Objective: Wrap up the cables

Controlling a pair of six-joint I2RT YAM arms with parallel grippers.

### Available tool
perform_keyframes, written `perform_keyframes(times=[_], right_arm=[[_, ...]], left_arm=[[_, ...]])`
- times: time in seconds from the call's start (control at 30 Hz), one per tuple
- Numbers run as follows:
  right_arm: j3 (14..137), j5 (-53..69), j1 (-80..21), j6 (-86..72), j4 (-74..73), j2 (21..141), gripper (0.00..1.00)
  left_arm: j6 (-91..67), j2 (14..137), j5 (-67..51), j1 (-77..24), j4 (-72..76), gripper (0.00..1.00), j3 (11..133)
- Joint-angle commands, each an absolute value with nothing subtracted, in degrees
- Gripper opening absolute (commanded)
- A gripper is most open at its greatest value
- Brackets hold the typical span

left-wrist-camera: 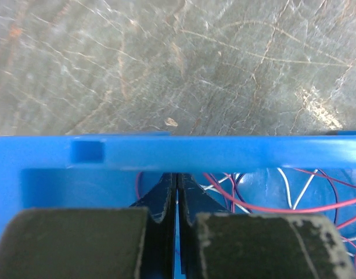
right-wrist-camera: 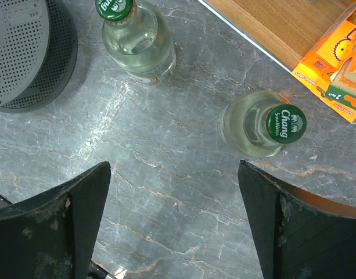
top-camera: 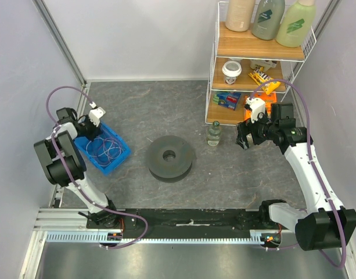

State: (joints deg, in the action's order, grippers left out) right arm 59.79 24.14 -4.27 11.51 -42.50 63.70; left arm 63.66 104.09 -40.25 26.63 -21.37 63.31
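Note:
The cables (top-camera: pixel 105 150) lie as thin pink, red and white loops inside a blue bin (top-camera: pixel 118 161) at the left. My left gripper (top-camera: pixel 94 125) reaches down into the bin's far corner. In the left wrist view its jaws (left-wrist-camera: pixel 177 177) are pressed together behind the bin wall (left-wrist-camera: pixel 224 152). Their tips are hidden, and cables (left-wrist-camera: pixel 270 206) run out on both sides of them. My right gripper (top-camera: pixel 243 139) hangs wide open and empty above the table, with nothing between the jaws (right-wrist-camera: pixel 173 165).
A dark grey perforated spool (top-camera: pixel 170 157) lies flat mid-table and shows in the right wrist view (right-wrist-camera: pixel 21 52). Two green-capped glass bottles (right-wrist-camera: pixel 137 35) (right-wrist-camera: pixel 265 125) stand under the right gripper. A wire shelf (top-camera: pixel 256 58) with bottles and snacks stands at the back right.

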Motion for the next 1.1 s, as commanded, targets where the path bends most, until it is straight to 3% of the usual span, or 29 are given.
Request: perform_keyframes(times=[0.0,0.3,0.43,0.67,1.07], right_arm=[[59.9,23.9,-4.1,11.6,-42.4,62.6,0.98],[62.0,24.6,-4.1,11.9,-43.7,61.5,0.98],[63.7,25.2,-4.1,12.1,-44.4,61.7,0.98],[66.9,28.3,-4.1,12.0,-44.2,62.3,0.98],[69.0,32.2,-4.1,12.4,-43.9,62.5,0.98]], left_arm=[[60.3,96.8,-43.5,28.2,-21.5,0.02,64.4],[46.0,85.1,-39.7,32.6,-29.2,0.02,74.8],[31.2,79.8,-38.2,32.7,-30.1,0.02,82.4],[13.0,80.8,-38.2,32.6,-37.0,0.02,103.4],[-3.5,83.3,-39.1,32.5,-34.0,0.02,124.6]])
